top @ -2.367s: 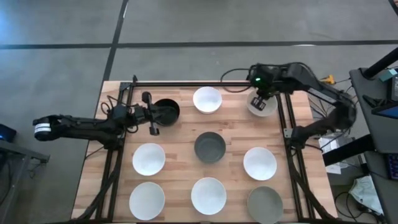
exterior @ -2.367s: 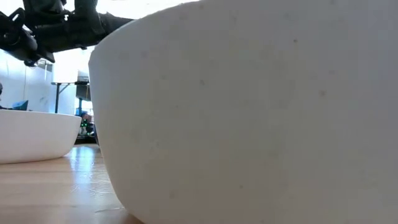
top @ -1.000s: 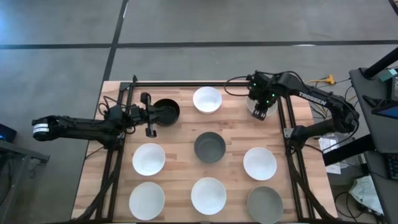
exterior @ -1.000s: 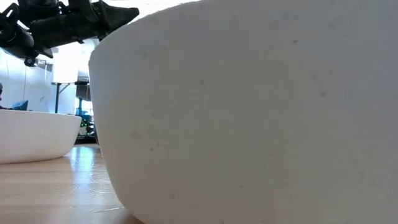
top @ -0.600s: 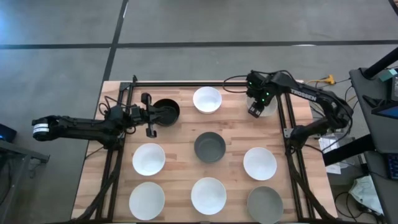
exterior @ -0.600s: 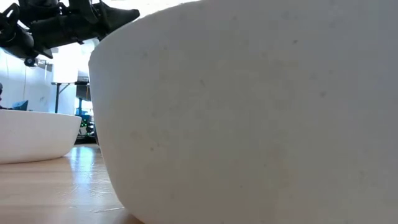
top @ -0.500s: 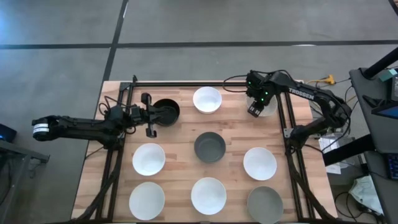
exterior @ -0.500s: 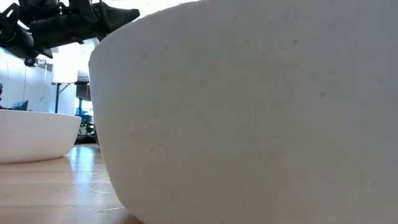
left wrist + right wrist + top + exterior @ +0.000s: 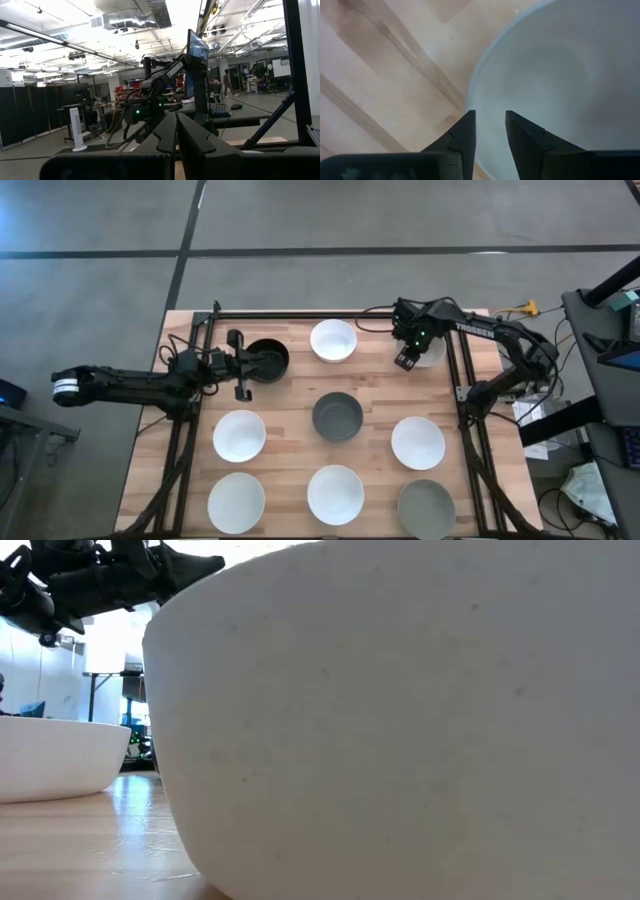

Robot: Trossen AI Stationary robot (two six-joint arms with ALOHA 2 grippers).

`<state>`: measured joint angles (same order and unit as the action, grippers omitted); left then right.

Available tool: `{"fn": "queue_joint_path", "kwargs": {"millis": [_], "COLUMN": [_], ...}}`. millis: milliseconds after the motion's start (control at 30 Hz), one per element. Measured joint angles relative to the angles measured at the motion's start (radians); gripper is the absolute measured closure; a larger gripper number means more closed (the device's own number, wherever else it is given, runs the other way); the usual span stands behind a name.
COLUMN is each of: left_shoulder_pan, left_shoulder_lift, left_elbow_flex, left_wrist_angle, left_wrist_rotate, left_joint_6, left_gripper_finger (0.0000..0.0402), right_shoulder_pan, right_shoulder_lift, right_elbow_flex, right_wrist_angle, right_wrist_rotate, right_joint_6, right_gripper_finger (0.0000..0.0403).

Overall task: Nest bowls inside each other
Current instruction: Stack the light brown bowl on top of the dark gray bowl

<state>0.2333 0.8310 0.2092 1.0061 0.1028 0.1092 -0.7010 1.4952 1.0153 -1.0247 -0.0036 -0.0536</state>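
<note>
Right gripper (image 9: 406,360) sits low at the far right corner of the surface (image 9: 290,405), at the inner edge of a pale bowl (image 9: 432,348). In the right wrist view its fingers (image 9: 463,134) stand partly apart, one on each side of that bowl's rim (image 9: 470,100); whether they press the rim I cannot tell. Nothing is lifted.

Left gripper (image 9: 243,366) is closed and holds nothing, held level high above the black bowl (image 9: 268,358) at the far left. In the left wrist view its fingers (image 9: 192,140) meet.

Other bowls on the surface: white bowl (image 9: 333,340) at far centre, grey bowl (image 9: 338,416) in the middle, white bowls at left (image 9: 239,435) and right (image 9: 418,443), and a near row of pale (image 9: 236,501), white (image 9: 335,494) and grey (image 9: 426,508). None nested. One white bowl (image 9: 400,720) fills the low view.

Against the frame from about two seconds earlier: the right gripper has shifted from over the corner bowl's middle to its inner edge. The left arm and all the bowls lie as before.
</note>
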Motion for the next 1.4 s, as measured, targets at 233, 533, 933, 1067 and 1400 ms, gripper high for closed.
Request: {"fn": "queue_joint_path", "kwargs": {"millis": [233,533,933,1067,1400], "left_shoulder_pan": [0.000,-0.001,0.000,0.000,0.000], "left_shoulder_lift": [0.002,0.004,0.004,0.004,0.004], "left_elbow_flex": [0.002,0.002,0.002,0.002,0.002], "left_wrist_angle": [-0.001,0.000,0.000,0.001,0.004], "left_wrist_rotate": [0.000,0.000,-0.001,-0.001,-0.001], "left_joint_6": [0.001,0.001,0.001,0.001,0.000], "left_gripper_finger": [0.0401,0.0401,0.0401,0.0401,0.0401], "right_shoulder_pan": [0.000,0.000,0.000,0.000,0.000], "right_shoulder_lift": [-0.002,-0.002,-0.002,-0.002,-0.006], "right_elbow_flex": [-0.017,-0.019,-0.064,-0.079,-0.082], "right_wrist_angle": [0.017,0.029,0.038,0.039,0.041], "right_wrist_rotate": [-0.058,-0.057,-0.057,-0.057,-0.052], "right_joint_6": [-0.008,-0.008,-0.018,-0.025,-0.056], "right_gripper_finger": [0.0296,0.0296,0.0303,0.0310,0.0386]}}
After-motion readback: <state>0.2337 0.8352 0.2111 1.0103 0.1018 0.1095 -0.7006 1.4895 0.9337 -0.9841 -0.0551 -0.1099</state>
